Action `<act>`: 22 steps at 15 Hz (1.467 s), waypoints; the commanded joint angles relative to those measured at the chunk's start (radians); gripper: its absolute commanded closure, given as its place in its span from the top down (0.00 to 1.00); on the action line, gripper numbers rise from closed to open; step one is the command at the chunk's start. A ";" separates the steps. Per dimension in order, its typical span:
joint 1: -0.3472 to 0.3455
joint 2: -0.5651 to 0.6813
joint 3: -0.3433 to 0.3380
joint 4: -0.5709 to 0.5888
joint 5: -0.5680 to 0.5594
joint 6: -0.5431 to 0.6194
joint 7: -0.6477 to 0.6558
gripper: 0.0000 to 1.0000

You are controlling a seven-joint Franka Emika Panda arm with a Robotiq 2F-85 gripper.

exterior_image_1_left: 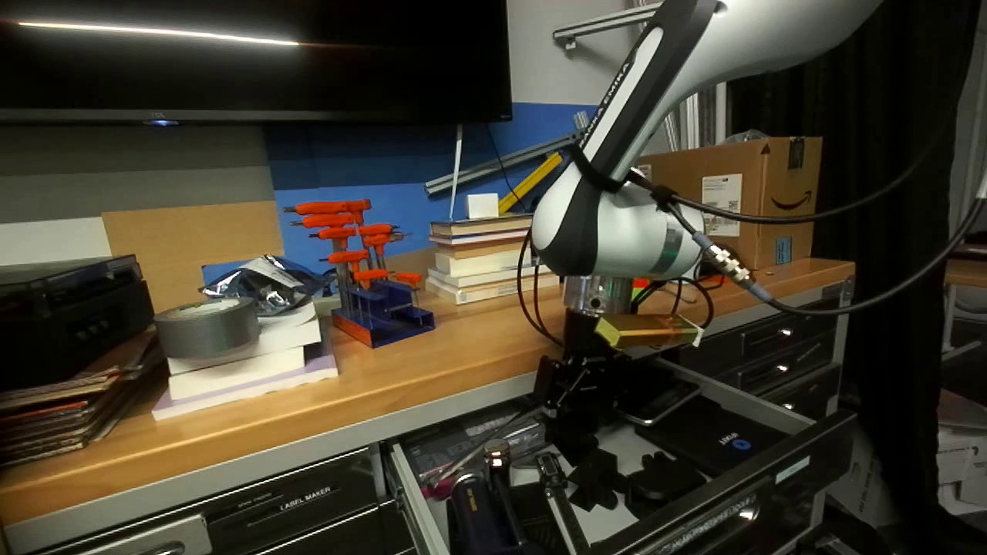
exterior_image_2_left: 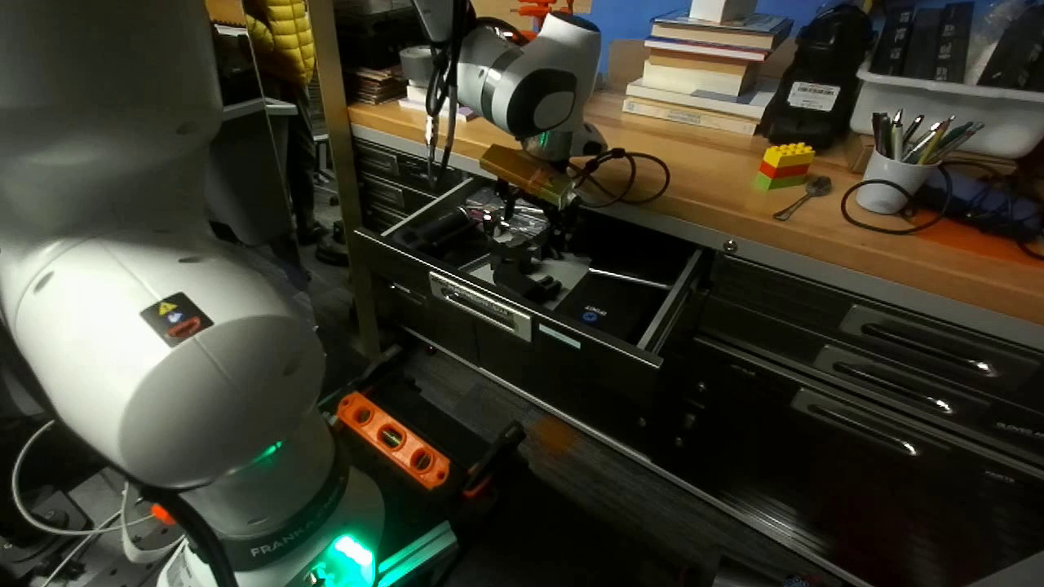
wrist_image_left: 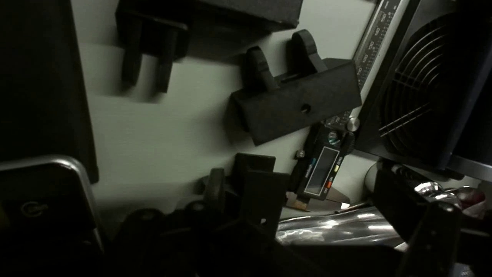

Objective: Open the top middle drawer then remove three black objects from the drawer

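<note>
The top middle drawer (exterior_image_1_left: 763, 482) is pulled out in both exterior views. My gripper (exterior_image_1_left: 574, 401) reaches down into its rear part, just in front of the wooden bench. Three black objects lie on the drawer's white floor in the wrist view. A pronged black block (wrist_image_left: 246, 13) is at the top edge, and a black block with a hole (wrist_image_left: 300, 104) is near the middle. The third black block (wrist_image_left: 265, 188) stands low in the view, beside my gripper's left finger, which partly covers it. My gripper (wrist_image_left: 311, 215) is open; that finger's tip is hard to make out.
A digital caliper (wrist_image_left: 323, 169) and a shiny silver item (wrist_image_left: 338, 227) lie near the jaws. Dark devices flank the blocks: a rounded one (wrist_image_left: 46, 204) and one with ring lines (wrist_image_left: 426, 77). The bench edge (exterior_image_1_left: 432, 378) and drawer side wall (exterior_image_2_left: 673, 302) border the space.
</note>
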 commanded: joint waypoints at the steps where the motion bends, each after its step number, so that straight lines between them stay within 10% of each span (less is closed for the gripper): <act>1: 0.000 0.026 0.015 0.003 -0.015 0.093 -0.001 1.00; 22: 0.032 0.135 -0.036 0.034 -0.213 0.252 0.166 1.00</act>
